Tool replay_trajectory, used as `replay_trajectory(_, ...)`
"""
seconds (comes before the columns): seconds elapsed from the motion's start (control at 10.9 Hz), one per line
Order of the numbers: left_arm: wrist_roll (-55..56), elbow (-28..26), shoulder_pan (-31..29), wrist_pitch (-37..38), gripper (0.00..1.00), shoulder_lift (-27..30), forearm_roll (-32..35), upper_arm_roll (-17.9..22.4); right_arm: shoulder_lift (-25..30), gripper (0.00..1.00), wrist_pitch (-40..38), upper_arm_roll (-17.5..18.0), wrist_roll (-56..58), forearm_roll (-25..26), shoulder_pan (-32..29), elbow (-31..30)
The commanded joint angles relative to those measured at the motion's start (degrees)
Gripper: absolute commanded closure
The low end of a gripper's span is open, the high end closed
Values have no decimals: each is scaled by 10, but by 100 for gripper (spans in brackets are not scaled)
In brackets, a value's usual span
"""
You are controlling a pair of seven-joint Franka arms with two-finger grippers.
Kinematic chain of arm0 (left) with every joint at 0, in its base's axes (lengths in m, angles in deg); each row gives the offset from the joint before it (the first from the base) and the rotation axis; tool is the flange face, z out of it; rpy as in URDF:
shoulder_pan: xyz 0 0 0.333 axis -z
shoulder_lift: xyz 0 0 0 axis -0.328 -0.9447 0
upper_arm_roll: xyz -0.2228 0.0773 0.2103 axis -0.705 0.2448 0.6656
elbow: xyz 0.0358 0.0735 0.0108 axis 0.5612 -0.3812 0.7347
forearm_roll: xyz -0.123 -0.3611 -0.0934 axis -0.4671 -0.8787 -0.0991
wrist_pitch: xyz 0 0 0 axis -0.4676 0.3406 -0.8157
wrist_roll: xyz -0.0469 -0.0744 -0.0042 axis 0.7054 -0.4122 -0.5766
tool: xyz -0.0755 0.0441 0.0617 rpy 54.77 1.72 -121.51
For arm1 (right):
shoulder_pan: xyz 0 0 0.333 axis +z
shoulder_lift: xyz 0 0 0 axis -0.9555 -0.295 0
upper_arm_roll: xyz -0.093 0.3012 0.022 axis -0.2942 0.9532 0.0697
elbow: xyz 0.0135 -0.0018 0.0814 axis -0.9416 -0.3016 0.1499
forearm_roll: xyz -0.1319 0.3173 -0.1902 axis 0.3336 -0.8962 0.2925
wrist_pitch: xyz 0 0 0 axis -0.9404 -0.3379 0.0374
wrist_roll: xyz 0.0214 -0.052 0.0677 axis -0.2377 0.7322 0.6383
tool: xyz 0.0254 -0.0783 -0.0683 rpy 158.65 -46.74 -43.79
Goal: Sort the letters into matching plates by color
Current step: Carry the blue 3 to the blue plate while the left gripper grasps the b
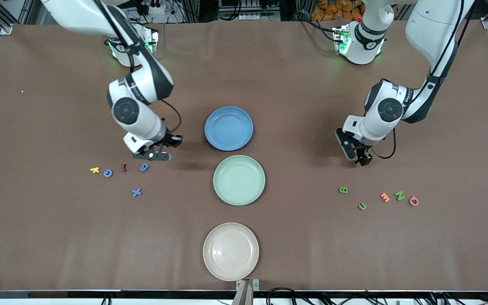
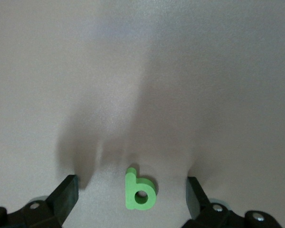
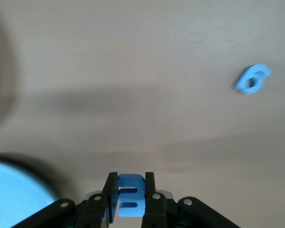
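Observation:
My right gripper (image 1: 159, 155) (image 3: 131, 183) is shut on a blue letter (image 3: 131, 198), held above the table beside the blue plate (image 1: 228, 128) (image 3: 12, 192). A blue 6-shaped letter (image 1: 144, 167) (image 3: 252, 79) lies on the table close by. My left gripper (image 1: 362, 159) (image 2: 131, 185) hangs open over the table, and a green letter b (image 2: 140, 191) (image 1: 343, 190) lies flat below the gap between its fingers, touching neither. The pale green plate (image 1: 239, 180) sits nearer the front camera than the blue one. Both plates hold nothing.
A cream plate (image 1: 231, 251) lies nearest the front camera. At the right arm's end lie yellow (image 1: 95, 170), blue (image 1: 108, 173), dark red (image 1: 123, 167) and blue X (image 1: 137, 192) letters. At the left arm's end lie green (image 1: 362, 206), orange (image 1: 384, 197), green (image 1: 399, 195) and pink (image 1: 414, 201) letters.

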Motion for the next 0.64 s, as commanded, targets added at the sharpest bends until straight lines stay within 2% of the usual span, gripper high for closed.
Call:
replay_trajectory(0.0,-2,1,-9,-6,29,-1,16,-3,-4,100,-4,17,-123,-5,73,26)
replay_trajectory(0.09,0,1,-9,-6,91,-2,15,-3,-12,100,-1,17,-157,-5,106,29)
replay_trajectory(0.18,5,0,-9,-7,100,-1,15,-3,-24,100,11,17,-198,-4,136,32)
replay_trajectory(0.37,9,0,-8,-7,100,-1,15,-3,-62,100,30,18,-266,4,177,58)
replay_trajectory(0.55,12,0,-6,-6,100,-1,15,-3,-90,100,32,17,-298,25,191,78)
